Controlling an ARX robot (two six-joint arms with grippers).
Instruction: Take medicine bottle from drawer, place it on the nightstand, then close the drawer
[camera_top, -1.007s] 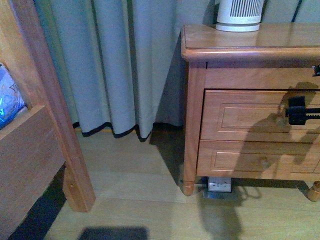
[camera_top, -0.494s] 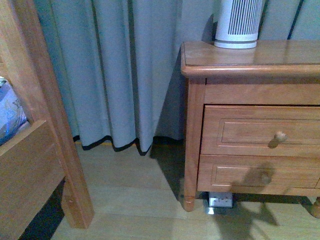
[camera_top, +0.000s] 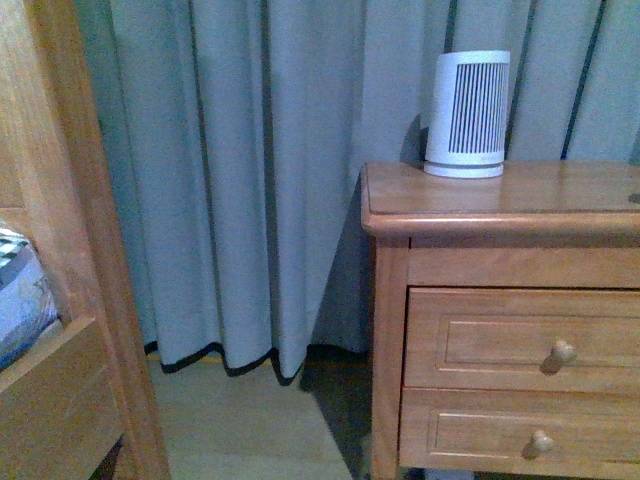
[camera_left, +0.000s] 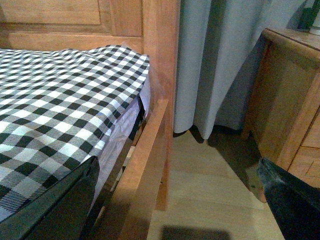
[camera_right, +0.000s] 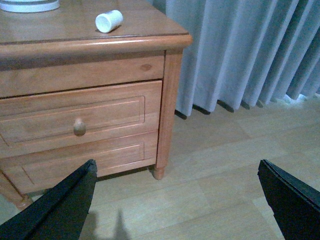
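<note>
The honey-brown wooden nightstand (camera_top: 480, 205) with an overhanging flat top is standing on a pale wood-plank floor (camera_right: 225, 170) against grey pleated curtains (camera_top: 250, 180) with a dark hem. The tall wooden bed frame (camera_left: 160, 65) is standing beside it across a strip of floor, carrying a black-and-white checked bedcover (camera_left: 60, 105). Two drawers are showing in the nightstand front, each with one round wooden knob; the upper drawer (camera_top: 520, 340) is sitting flush and closed, as is the lower drawer (camera_top: 520, 432). One white ribbed tapered device (camera_top: 466, 112) is standing upright at the back of the top. One tiny white cylindrical medicine bottle (camera_right: 109, 21) is lying on its side on the nightstand top, near the front corner and apart from the device's base. The right gripper (camera_right: 177, 197) is hanging well clear of the bottle, out in front of the nightstand over the floor, its two dark fingers spread wide and grasping nothing. The left gripper (camera_left: 180, 200) is likewise spread wide and empty, between bed frame and nightstand.
</note>
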